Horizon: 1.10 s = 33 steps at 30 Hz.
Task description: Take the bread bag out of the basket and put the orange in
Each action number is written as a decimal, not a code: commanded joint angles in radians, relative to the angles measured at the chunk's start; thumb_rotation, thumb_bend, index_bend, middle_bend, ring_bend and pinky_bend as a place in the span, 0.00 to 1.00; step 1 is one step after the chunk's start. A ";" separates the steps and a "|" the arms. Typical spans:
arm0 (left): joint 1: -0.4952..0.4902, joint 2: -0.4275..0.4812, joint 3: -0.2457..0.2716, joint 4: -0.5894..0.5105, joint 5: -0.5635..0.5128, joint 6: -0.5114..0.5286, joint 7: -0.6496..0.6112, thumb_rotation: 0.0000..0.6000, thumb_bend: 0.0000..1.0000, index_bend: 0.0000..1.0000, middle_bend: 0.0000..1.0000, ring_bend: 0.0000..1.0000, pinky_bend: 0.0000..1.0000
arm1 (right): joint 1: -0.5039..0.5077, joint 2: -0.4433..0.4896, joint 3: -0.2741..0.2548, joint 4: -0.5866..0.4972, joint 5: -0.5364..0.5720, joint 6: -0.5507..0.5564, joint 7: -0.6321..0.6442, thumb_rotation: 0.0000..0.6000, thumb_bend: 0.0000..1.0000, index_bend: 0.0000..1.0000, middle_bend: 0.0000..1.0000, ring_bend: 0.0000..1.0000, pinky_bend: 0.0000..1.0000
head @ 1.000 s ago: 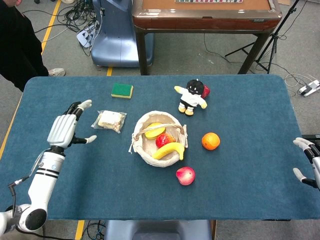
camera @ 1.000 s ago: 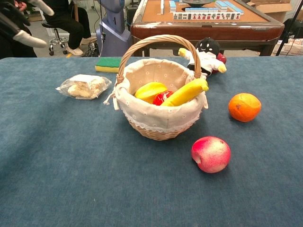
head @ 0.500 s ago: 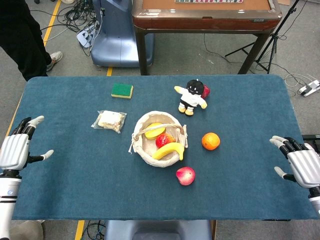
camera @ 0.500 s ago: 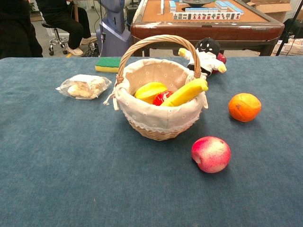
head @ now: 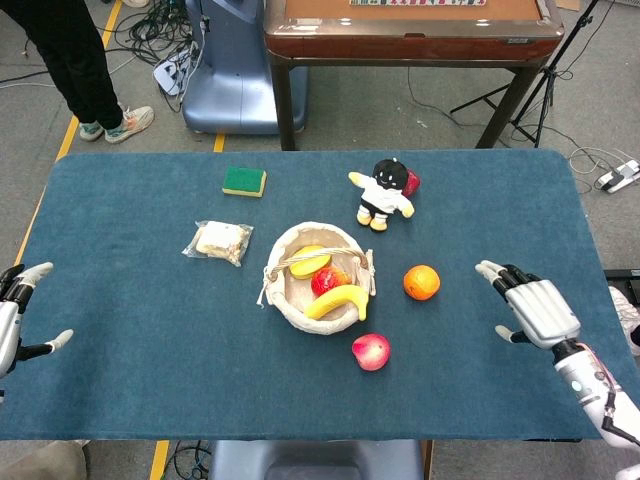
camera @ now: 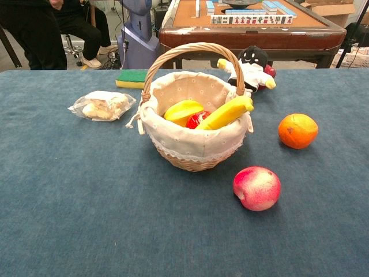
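The bread bag (head: 219, 241) (camera: 102, 105) lies on the blue table, left of the wicker basket (head: 287, 292) (camera: 190, 147). The basket holds a banana (head: 337, 301), a yellow fruit and a red fruit. The orange (head: 421, 282) (camera: 297, 130) sits on the cloth to the right of the basket. My right hand (head: 532, 306) hovers open, fingers spread, over the table to the right of the orange, well apart from it. My left hand (head: 14, 318) is open at the table's far left edge, partly cut off. Neither hand shows in the chest view.
A red apple (head: 371, 351) (camera: 256, 187) lies in front of the basket. A plush doll (head: 384, 194) and a green sponge (head: 244, 181) sit toward the back. A person's legs (head: 75, 60) stand beyond the back left corner; a wooden table (head: 410, 30) stands behind.
My left hand has drawn back from beside the bread bag to the table's left edge. My right hand has come in from the right edge toward the orange. The person walked rightward.
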 commanded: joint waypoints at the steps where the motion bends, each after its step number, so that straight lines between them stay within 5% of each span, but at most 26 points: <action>1: 0.014 0.002 0.000 0.003 0.015 0.006 -0.006 1.00 0.14 0.18 0.18 0.08 0.16 | 0.071 -0.052 0.019 0.027 0.067 -0.089 -0.058 1.00 0.15 0.10 0.13 0.13 0.36; 24: 0.092 0.021 -0.023 0.012 0.055 0.001 -0.083 1.00 0.14 0.19 0.18 0.08 0.16 | 0.313 -0.364 0.045 0.308 0.350 -0.300 -0.250 1.00 0.20 0.10 0.16 0.13 0.36; 29: 0.102 0.023 -0.031 0.006 0.061 0.000 -0.086 1.00 0.13 0.19 0.18 0.08 0.16 | 0.331 -0.423 0.035 0.368 0.321 -0.293 -0.222 1.00 0.26 0.18 0.24 0.19 0.39; 33: 0.107 0.023 -0.036 0.005 0.064 -0.004 -0.087 1.00 0.13 0.19 0.18 0.08 0.16 | 0.327 -0.437 0.019 0.381 0.273 -0.272 -0.188 1.00 0.30 0.33 0.33 0.30 0.53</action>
